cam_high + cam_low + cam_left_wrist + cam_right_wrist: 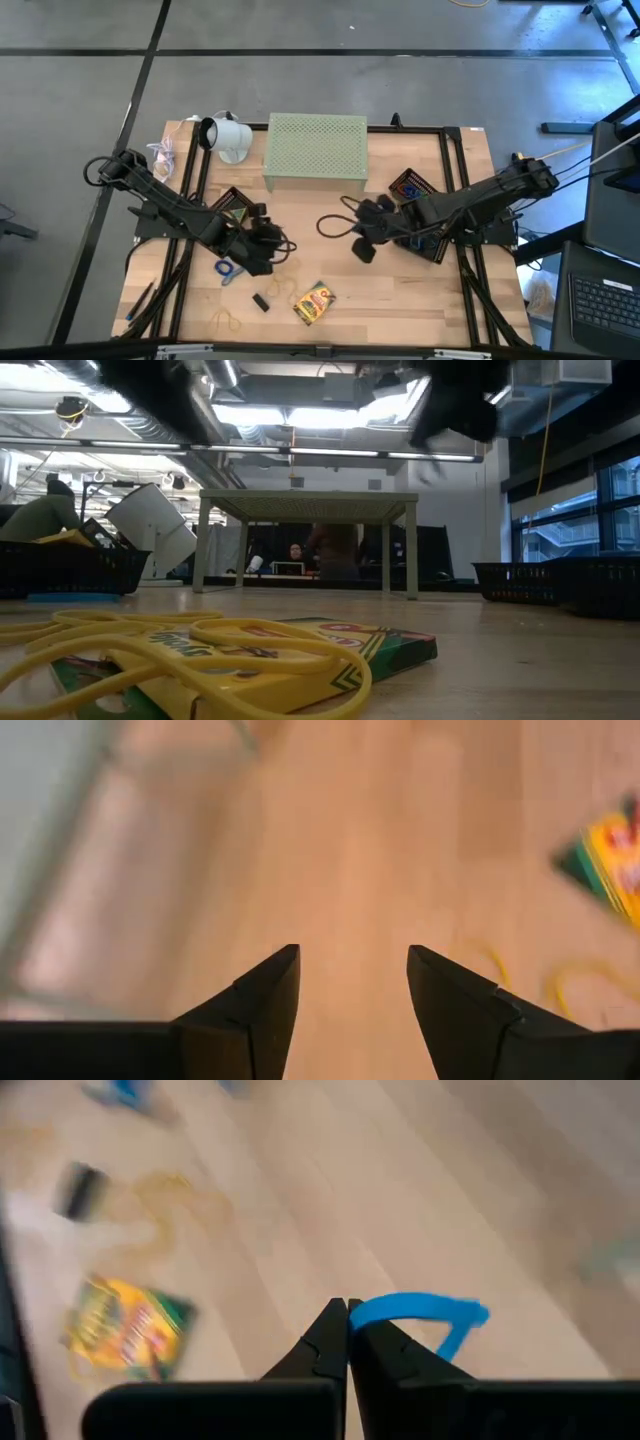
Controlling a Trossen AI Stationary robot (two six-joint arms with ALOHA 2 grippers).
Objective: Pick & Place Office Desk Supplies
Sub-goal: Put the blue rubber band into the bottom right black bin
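1. Your right gripper point(348, 1320) is pinched together on a blue clip ring point(420, 1315), carrying it above bare table near centre.
2. Your left gripper point(350, 985) has its fingers apart, empty, at eight o'clock from centre.
3. Plenty left: crayon box point(314, 302), rubber bands point(283, 287), black piece point(261, 302) and another blue ring point(227, 269) lie loose around six and seven o'clock.

A robotics lab or open workshop hall is showing here: a wooden worktop point(400, 300) framed in black rails is sitting on a bare grey concrete floor point(400, 90), exposed ducts and strip lights point(300, 415) are running overhead, a person point(296, 552) is sitting at a desk behind, and a laptop point(605, 300) is standing alongside
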